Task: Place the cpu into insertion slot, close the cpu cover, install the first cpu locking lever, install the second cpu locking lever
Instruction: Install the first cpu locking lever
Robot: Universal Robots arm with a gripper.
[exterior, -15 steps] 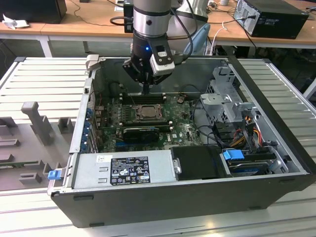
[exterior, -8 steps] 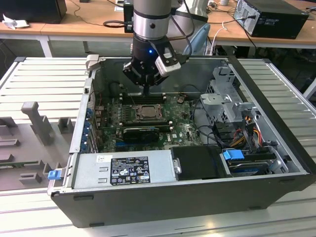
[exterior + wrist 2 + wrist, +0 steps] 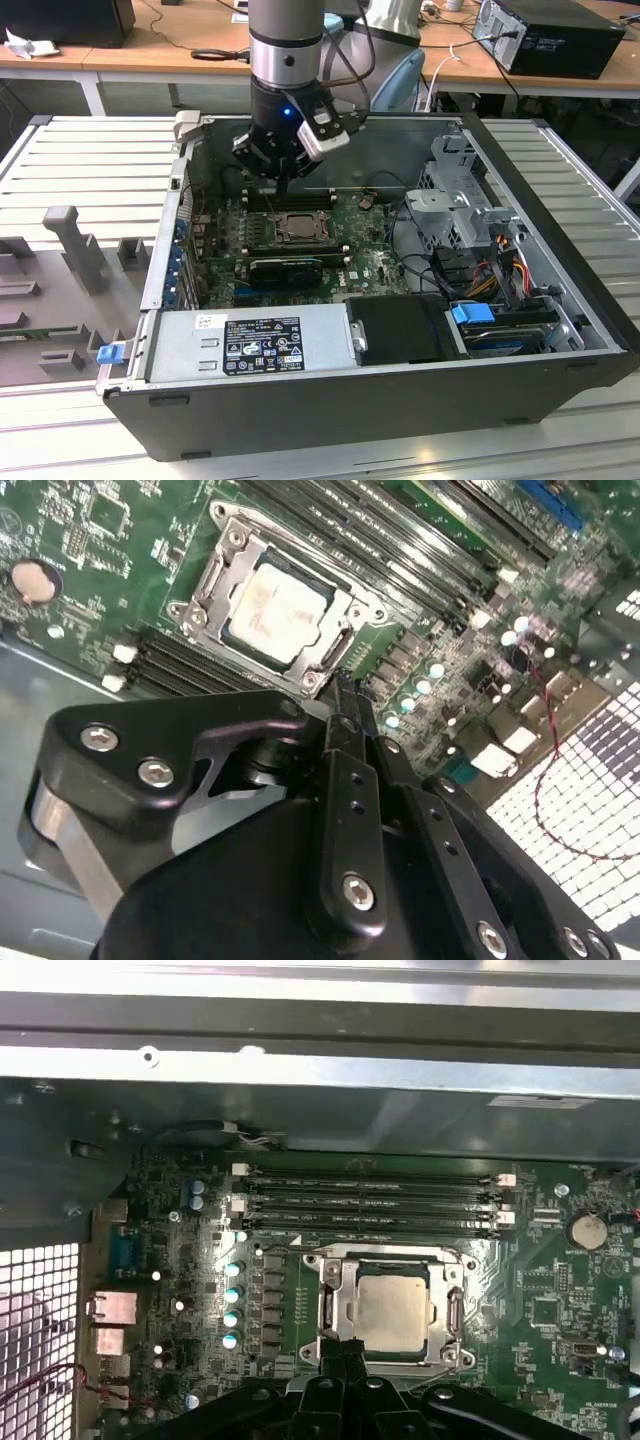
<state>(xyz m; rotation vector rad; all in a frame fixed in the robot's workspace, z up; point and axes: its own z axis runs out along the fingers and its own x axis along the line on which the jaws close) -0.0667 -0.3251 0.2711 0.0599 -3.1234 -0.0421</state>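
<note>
Hand (image 3: 345, 1348) hovers just beside the cpu (image 3: 392, 1310) seated on the motherboard (image 3: 545, 1305).

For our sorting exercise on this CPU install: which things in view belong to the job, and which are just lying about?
Belong to the job:
cpu
cpu cover
gripper, at the cover's edge

Just there:
memory slots
coin battery
expansion card
power supply
</note>
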